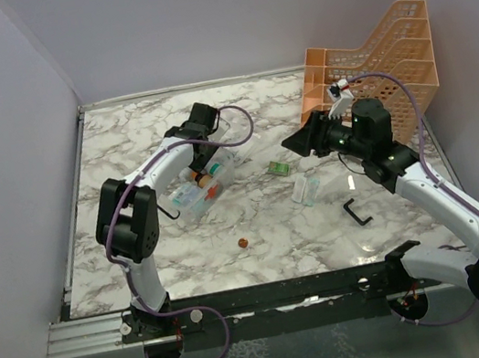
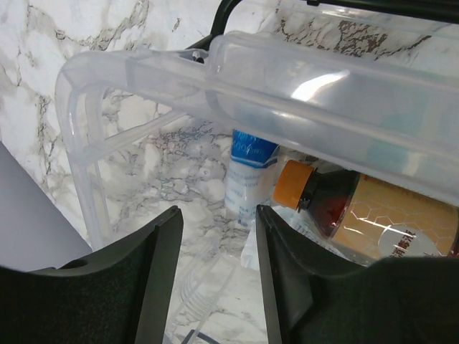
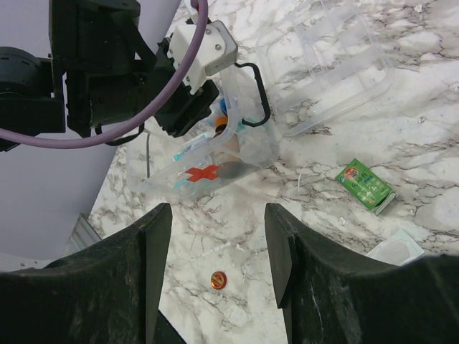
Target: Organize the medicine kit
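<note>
1. Left pincer (image 2: 216,215): matte black fingers a little apart, gripping nothing, right at the clear plastic wall of the medicine kit (image 2: 143,79), which sits left of centre on the marble table (image 2: 43,57).
2. Right pincer (image 3: 215,215) is half open and empty above the table.
3. Behind the kit's cloudy wall are a brown bottle (image 2: 358,215), its label cut off, and a half-hidden sachet (image 2: 247,172).
4. The right wrist and top external views show the red cross (image 3: 203,174) and the loose clear lid (image 3: 330,64).

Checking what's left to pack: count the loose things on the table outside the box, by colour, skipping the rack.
Clear: 3, lid and two packets
Green: 1, sachet
Black: 1, handle
Orange: 1, disc
Total: 6
</note>
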`<state>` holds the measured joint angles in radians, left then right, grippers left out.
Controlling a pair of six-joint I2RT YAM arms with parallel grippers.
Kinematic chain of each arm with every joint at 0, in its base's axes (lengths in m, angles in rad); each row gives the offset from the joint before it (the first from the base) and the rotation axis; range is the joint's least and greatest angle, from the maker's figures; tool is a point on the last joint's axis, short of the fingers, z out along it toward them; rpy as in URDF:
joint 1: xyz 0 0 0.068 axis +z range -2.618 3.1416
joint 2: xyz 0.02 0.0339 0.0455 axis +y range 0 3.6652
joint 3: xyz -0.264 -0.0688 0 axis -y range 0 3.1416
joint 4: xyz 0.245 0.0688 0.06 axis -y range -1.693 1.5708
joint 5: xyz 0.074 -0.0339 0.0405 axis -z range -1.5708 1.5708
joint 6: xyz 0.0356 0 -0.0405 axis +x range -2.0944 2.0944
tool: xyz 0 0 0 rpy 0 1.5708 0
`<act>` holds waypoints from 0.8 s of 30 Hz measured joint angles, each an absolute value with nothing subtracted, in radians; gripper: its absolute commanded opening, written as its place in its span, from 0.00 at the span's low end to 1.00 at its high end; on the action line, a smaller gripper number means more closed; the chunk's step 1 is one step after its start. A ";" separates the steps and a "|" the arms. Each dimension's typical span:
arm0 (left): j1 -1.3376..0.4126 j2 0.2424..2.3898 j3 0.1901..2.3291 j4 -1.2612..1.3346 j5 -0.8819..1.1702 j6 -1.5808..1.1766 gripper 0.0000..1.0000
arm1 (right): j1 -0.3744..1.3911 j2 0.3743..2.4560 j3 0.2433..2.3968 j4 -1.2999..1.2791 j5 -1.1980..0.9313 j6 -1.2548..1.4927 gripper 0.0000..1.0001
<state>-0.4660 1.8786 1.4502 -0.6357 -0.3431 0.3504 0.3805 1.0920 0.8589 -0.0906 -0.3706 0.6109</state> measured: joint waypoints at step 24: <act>-0.435 1.739 1.450 -0.602 -0.271 0.114 0.47 | 0.381 1.092 0.859 -0.111 -0.334 0.599 0.54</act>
